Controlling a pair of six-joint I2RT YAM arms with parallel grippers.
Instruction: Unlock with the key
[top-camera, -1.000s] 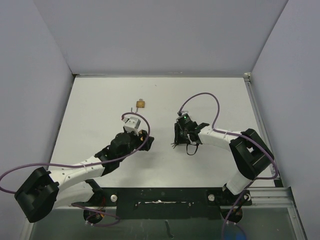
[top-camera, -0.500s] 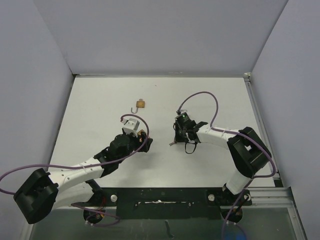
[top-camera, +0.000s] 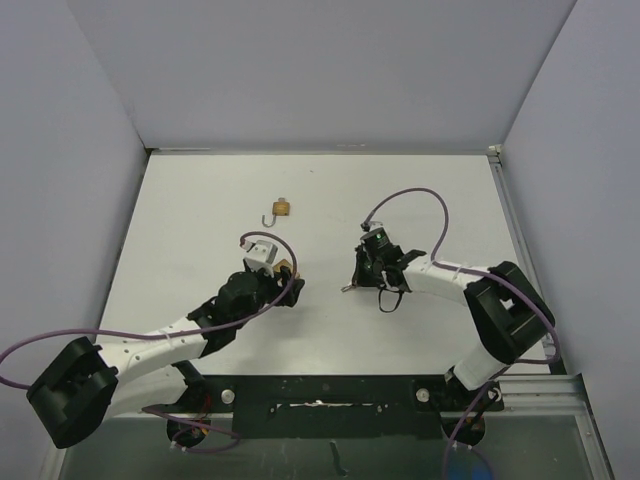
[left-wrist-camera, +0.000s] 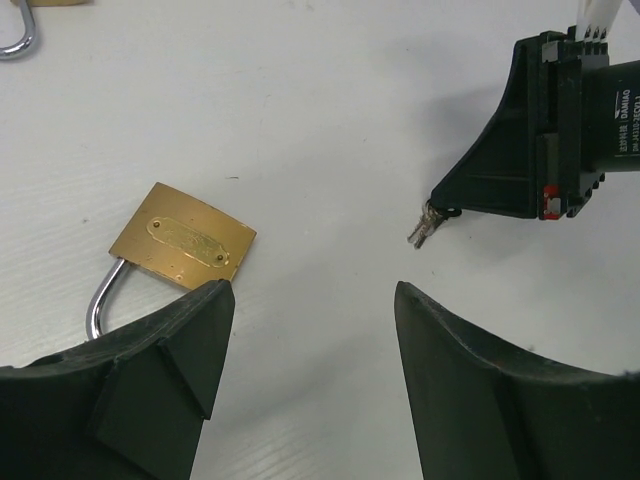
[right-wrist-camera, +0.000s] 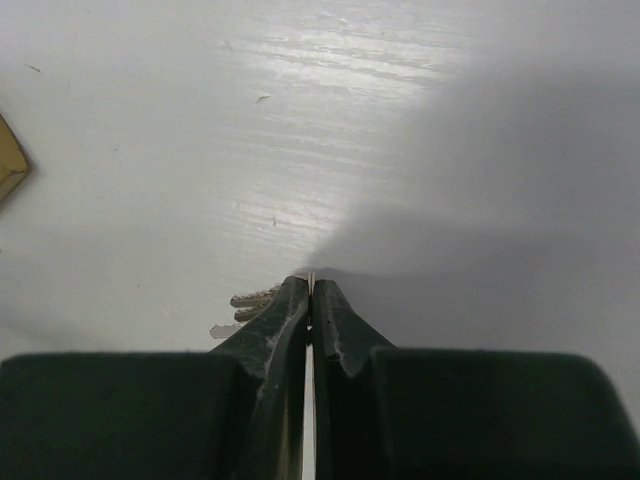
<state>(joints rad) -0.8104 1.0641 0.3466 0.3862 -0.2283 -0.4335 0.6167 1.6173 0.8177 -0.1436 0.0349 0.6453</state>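
A brass padlock (left-wrist-camera: 181, 245) with a steel shackle lies flat on the white table, just beyond my left finger (left-wrist-camera: 170, 350); in the top view it is a small brass patch (top-camera: 287, 268). My left gripper (left-wrist-camera: 312, 290) is open and empty, low over the table (top-camera: 288, 287). My right gripper (right-wrist-camera: 312, 285) is shut on a key, with other keys of the bunch (right-wrist-camera: 248, 303) sticking out to the left of the jaws. In the left wrist view the keys (left-wrist-camera: 424, 225) hang from the right gripper, right of the padlock. In the top view the right gripper (top-camera: 358, 280) sits right of the left one.
A second brass padlock (top-camera: 281, 208) with its shackle open lies farther back on the table; its shackle shows at the top left of the left wrist view (left-wrist-camera: 18, 35). A brass corner (right-wrist-camera: 10, 168) shows at the left edge of the right wrist view. Grey walls enclose the table.
The right gripper has closed on the keys. The left gripper has drawn back a little toward the near edge.
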